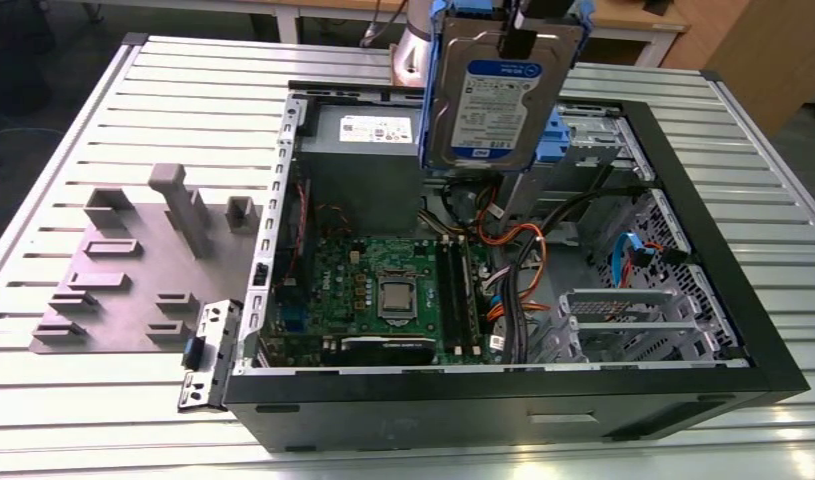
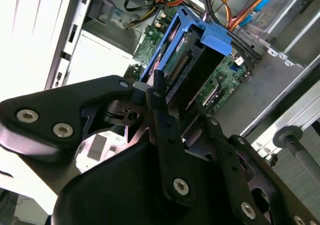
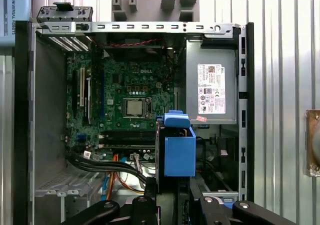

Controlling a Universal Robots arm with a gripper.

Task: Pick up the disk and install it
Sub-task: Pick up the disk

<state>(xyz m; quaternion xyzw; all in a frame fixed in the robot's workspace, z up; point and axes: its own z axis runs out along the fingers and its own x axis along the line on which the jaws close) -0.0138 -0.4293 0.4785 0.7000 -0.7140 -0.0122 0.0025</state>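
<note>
The gripper (image 1: 517, 30) is clamped on the top end of the disk (image 1: 494, 105), which hangs straight below it, long axis vertical. The disk is in the air over the open computer case (image 1: 727, 290), just beside the power supply (image 1: 360, 140).

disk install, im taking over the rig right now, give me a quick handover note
Claw: shut on the disk, gripping it by its blue bracket.
Disk: held upright in the air above the open computer case, close to the power supply, with its label facing the exterior view.
Done: the disk is picked up.
Left: the disk is not yet seated anywhere in the case.
</note>
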